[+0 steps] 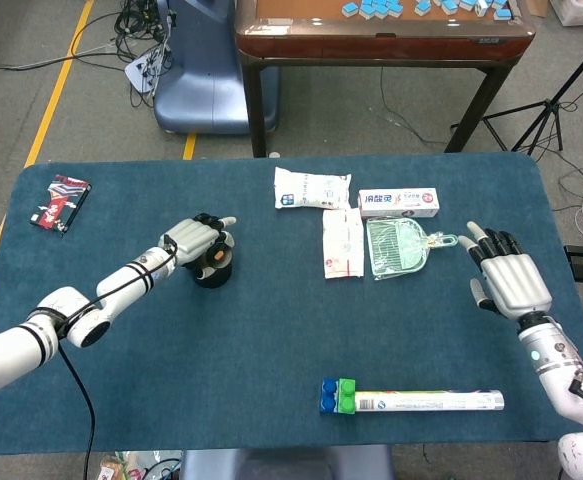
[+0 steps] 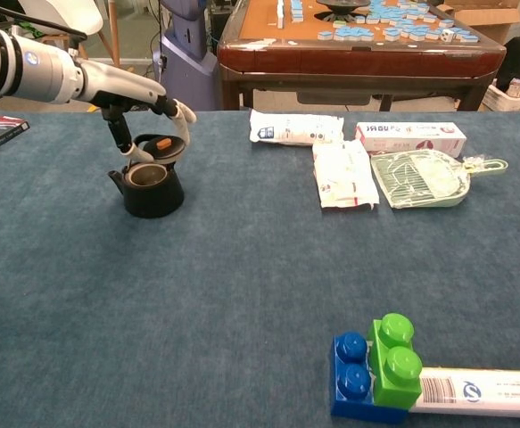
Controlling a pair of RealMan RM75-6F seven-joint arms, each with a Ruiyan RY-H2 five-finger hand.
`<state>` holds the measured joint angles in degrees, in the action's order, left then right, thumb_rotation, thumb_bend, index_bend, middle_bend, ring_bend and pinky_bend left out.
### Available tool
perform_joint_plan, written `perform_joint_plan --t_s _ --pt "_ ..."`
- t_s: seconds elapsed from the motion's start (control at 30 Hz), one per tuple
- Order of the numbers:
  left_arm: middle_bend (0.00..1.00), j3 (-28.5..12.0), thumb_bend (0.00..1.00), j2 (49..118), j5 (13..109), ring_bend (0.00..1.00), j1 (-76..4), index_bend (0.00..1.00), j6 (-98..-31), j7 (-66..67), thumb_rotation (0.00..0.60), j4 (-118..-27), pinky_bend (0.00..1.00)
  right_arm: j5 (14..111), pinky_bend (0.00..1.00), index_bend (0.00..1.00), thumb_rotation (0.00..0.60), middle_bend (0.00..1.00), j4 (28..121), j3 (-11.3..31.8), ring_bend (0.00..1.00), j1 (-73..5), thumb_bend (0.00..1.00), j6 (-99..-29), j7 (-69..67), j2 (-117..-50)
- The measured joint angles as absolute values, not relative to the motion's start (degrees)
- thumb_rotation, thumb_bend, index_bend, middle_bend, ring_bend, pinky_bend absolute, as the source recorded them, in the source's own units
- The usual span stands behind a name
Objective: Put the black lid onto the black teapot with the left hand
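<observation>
The black teapot stands left of the table's middle with its mouth open. My left hand hovers over it and pinches the black lid, which has an orange knob. The lid hangs roughly level just above the back right of the pot's rim; whether it touches the rim I cannot tell. My right hand is held over the table's right edge, holding nothing with its fingers spread, and shows only in the head view.
A red and black packet lies at the far left. Two white pouches, a toothpaste box and a green dustpan lie at the back right. Blue and green blocks and a tube lie at the front.
</observation>
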<state>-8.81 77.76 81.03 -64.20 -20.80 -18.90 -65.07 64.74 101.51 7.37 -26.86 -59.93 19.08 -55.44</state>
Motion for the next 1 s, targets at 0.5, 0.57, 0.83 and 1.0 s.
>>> perform_joint_plan --t_s 0.5,0.57,0.83,1.0 --pt "0.0 -5.99 0.33 79.55 84.96 0.0 -65.44 0.38 -22.33 -24.99 0.6 -61.58 0.0 64.01 0.0 0.09 0.6 0.0 101.25 7.14 0.0 -27.0 0.55 -60.01 18.85 -55.45" --pt "0.0 -5.54 0.33 79.62 85.36 0.0 -65.51 0.38 -22.66 -25.72 0.6 -61.21 0.0 64.06 0.0 0.09 0.6 0.0 101.14 7.14 0.0 -27.13 0.55 -59.96 18.87 -55.69" --pt "0.0 -4.02 0.33 79.98 86.91 0.0 -65.79 0.38 -23.86 -28.4 0.6 -60.06 0.0 64.08 0.0 0.09 0.6 0.0 101.29 6.88 0.0 -27.07 0.55 -60.22 19.02 -55.9" --pt "0.0 -2.85 0.33 80.41 87.98 0.0 -66.01 0.38 -24.5 -30.74 0.6 -58.8 0.0 63.51 0.0 0.09 0.6 0.0 101.99 6.85 0.0 -26.89 0.55 -60.79 19.68 -55.61"
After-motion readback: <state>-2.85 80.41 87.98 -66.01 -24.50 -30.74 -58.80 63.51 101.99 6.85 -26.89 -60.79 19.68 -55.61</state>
